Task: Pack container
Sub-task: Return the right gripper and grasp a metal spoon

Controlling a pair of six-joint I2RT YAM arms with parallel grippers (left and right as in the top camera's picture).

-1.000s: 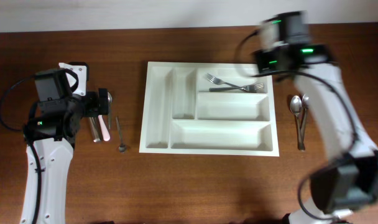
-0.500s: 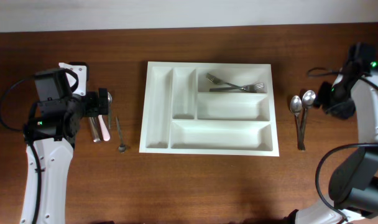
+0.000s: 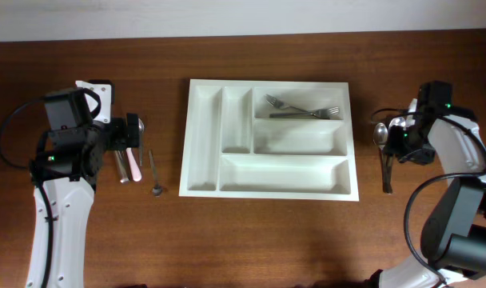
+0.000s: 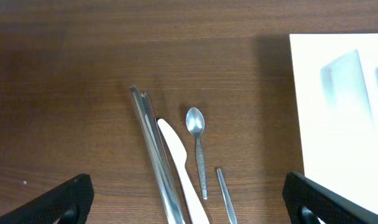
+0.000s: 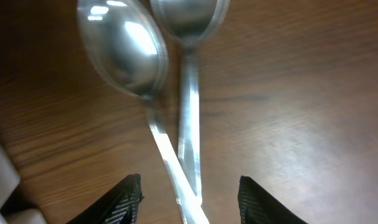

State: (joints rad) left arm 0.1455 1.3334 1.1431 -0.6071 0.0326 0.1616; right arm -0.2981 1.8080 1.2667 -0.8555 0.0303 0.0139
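Note:
The white container lies mid-table, with two forks crossed in its top right compartment. Right of it lie two metal spoons, and my right gripper hovers low over them. In the right wrist view the spoon bowls sit at the top. Their crossed handles run between the open fingers of the right gripper, touching neither. My left gripper stands wide open above a metal knife, a white knife and a teaspoon.
Another thin metal piece lies just right of the knives, its handle visible in the left wrist view. The container's left wall fills that view's right side. Bare wood runs along the table's front.
My right arm has swung from above the container's far right corner out to the right and settled over the spoons, its jaws narrowing. The left arm has not moved.

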